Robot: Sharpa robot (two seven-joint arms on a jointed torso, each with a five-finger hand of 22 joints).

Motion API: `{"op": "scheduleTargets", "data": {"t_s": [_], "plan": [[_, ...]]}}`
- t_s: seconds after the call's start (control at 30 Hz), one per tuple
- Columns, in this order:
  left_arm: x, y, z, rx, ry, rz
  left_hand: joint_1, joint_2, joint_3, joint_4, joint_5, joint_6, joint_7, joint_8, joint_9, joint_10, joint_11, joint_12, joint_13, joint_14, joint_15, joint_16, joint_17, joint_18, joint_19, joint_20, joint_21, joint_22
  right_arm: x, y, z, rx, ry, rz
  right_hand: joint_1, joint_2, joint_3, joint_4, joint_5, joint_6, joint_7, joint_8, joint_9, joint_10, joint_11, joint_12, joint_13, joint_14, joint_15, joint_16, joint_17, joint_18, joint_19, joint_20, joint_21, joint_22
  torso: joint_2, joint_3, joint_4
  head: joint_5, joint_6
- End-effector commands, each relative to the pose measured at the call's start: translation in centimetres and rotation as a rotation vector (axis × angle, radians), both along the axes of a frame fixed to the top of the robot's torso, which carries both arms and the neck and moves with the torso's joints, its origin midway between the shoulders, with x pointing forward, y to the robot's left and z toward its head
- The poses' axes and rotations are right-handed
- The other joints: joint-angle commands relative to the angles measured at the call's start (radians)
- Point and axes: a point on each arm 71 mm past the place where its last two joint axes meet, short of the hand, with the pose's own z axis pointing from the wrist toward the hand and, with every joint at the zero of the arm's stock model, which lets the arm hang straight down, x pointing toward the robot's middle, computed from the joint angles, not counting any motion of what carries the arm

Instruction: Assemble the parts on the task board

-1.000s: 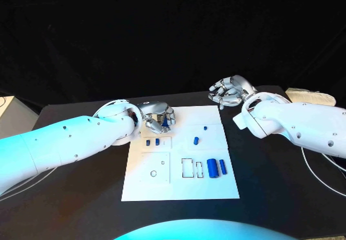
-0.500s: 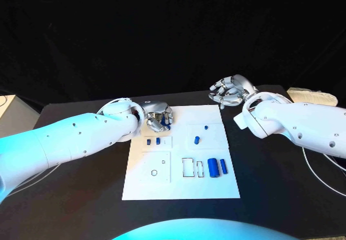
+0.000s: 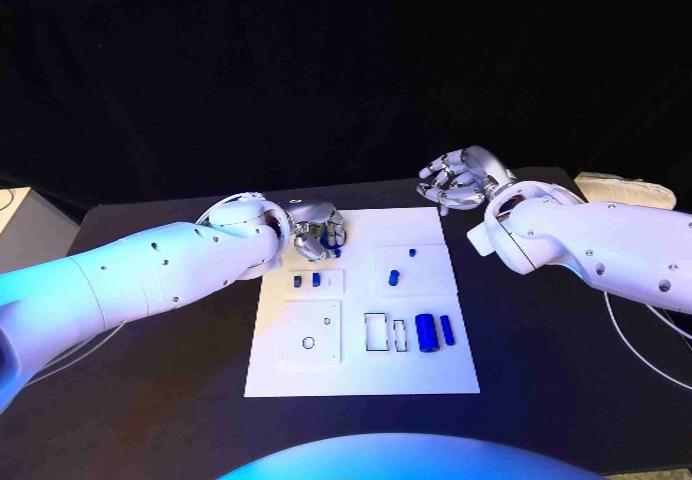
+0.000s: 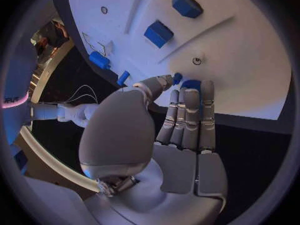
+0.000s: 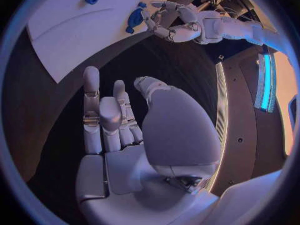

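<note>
The robot's left hand [image 3: 317, 232] reaches, still part open, for a small blue part [image 4: 187, 84] at the far left corner of the white task board [image 3: 361, 375], the part lying on the board's surface. Judging from the task, this looks like the reaching stage before a grasp, and doing it well would mean getting a firm pinch, then holding the part square to whichever recess it is meant for, and lowering it straight so that it seats instead of tipping; which recess that is cannot be told from here. Just ahead of the fingertips on the board lie two square blue parts [image 4: 159, 33], which the hand should pass over without nudging them. Further along the board, well away from that hand, a thick blue cylinder [image 3: 426, 332] and slimmer blue pieces rest beside rectangular cut-outs, with an oval hole [image 3: 307, 344] on the nearer panel. The right hand [image 3: 459, 182] hovers off the board's far right corner, above the black table [image 3: 548, 350], fingers loosely curled and holding nothing, clear of the work.
</note>
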Motion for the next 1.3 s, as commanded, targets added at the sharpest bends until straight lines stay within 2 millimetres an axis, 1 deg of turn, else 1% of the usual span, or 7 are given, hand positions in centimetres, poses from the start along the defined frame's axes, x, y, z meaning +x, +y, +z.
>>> {"op": "scheduleTargets", "data": {"t_s": [0.03,0.2,0.43,0.63,0.77,0.97,1.3], "plan": [[-0.11,-0.28,-0.19,0.016,0.015,-0.011,-0.006,0.006,0.000,-0.002,-0.004,0.011,0.002,-0.007,-0.004,-0.002,-0.001,0.009,0.003,0.009,-0.001,0.014,0.013,0.015,0.006,0.000,0.005,0.002,-0.07,0.21,0.09,-0.006,-0.014,0.016,0.000,-0.008,0.005,-0.001,-0.002,0.007,0.001,0.001,-0.001,0.005,0.000,-0.006,-0.001,-0.003,-0.001,-0.005,-0.001,0.018,0.006,-0.002,-0.004,-0.001,0.000,-0.0013,-0.0005,-0.001,-0.002],[-0.23,-0.54,-0.25,0.018,0.021,-0.020,-0.006,0.009,0.000,-0.003,-0.004,0.027,-0.001,-0.016,-0.013,0.002,-0.006,0.036,0.011,0.031,-0.004,0.048,0.052,0.015,0.007,-0.002,0.014,0.009,-0.08,0.23,0.08,-0.006,-0.012,0.017,0.000,-0.008,0.005,-0.001,-0.002,0.007,0.001,0.001,-0.001,0.005,0.000,-0.006,-0.001,-0.003,-0.001,-0.005,-0.001,0.018,0.006,-0.002,-0.004,-0.001,-0.001,-0.0004,-0.0006,0.001,-0.004],[-0.34,-0.72,-0.35,0.030,0.026,-0.026,-0.003,0.014,0.004,-0.006,-0.004,0.045,-0.002,-0.022,-0.019,0.007,-0.012,0.059,0.019,0.057,-0.008,0.080,0.095,0.015,0.010,-0.006,0.024,0.016,-0.11,0.32,0.09,-0.009,-0.014,0.021,-0.002,-0.007,0.005,0.000,-0.002,0.008,0.001,0.001,-0.001,0.006,0.000,-0.007,-0.003,-0.002,-0.001,-0.005,-0.001,0.018,0.007,-0.002,-0.004,-0.001,-0.001,-0.0007,0.0006,0.003,-0.006],[-0.40,-0.80,-0.42,0.037,0.030,-0.028,-0.001,0.017,0.007,-0.008,-0.003,0.053,0.000,-0.025,-0.022,0.010,-0.015,0.069,0.021,0.067,-0.011,0.094,0.113,0.015,0.012,-0.008,0.030,0.020,-0.13,0.38,0.09,-0.009,-0.013,0.023,-0.002,-0.007,0.005,0.000,-0.002,0.008,0.001,0.001,-0.001,0.006,0.000,-0.007,-0.003,-0.002,-0.001,-0.005,-0.001,0.018,0.007,-0.002,-0.004,-0.001,-0.001,0.0001,-0.0008,0.004,-0.007],[-0.46,-0.81,-0.51,0.044,0.035,-0.030,0.000,0.018,0.011,-0.010,-0.003,0.070,-0.001,-0.024,-0.022,0.005,-0.015,0.068,0.019,0.057,-0.012,0.094,0.097,0.015,0.011,-0.010,0.035,0.024,-0.13,0.38,0.08,-0.010,-0.012,0.024,-0.002,-0.007,0.005,0.000,-0.002,0.008,0.001,0.001,-0.001,0.006,0.000,-0.007,-0.003,-0.002,-0.001,-0.005,-0.001,0.018,0.007,-0.002,-0.004,-0.001,-0.001,0.0003,-0.0008,0.003,-0.007],[-0.55,-0.79,-0.66,0.050,0.041,-0.030,0.000,0.019,0.014,-0.010,-0.003,0.073,0.000,-0.026,-0.024,0.003,-0.015,0.065,0.017,0.060,-0.012,0.098,0.103,0.015,0.010,-0.010,0.037,0.026,-0.14,0.37,0.07,-0.010,-0.011,0.024,-0.002,-0.007,0.005,0.000,-0.002,0.008,0.001,0.001,-0.001,0.006,0.000,-0.007,-0.003,-0.002,-0.001,-0.005,-0.001,0.018,0.007,-0.002,-0.004,-0.001,-0.001,0.0003,-0.0004,0.002,-0.009],[-0.97,-0.90,-0.73,0.041,0.045,-0.045,0.002,0.018,0.023,-0.017,-0.004,0.085,0.000,-0.038,-0.029,0.033,-0.022,0.061,0.008,0.076,-0.017,0.118,0.127,0.015,0.009,-0.014,0.049,0.035,-0.14,0.37,0.07,-0.011,-0.010,0.024,-0.002,-0.007,0.005,0.000,-0.002,0.008,0.001,0.001,-0.001,0.006,0.000,-0.007,-0.003,-0.002,-0.001,-0.005,-0.001,0.018,0.007,-0.002,-0.004,-0.001,-0.001,-0.0006,0.0001,0.002,-0.011]]}}
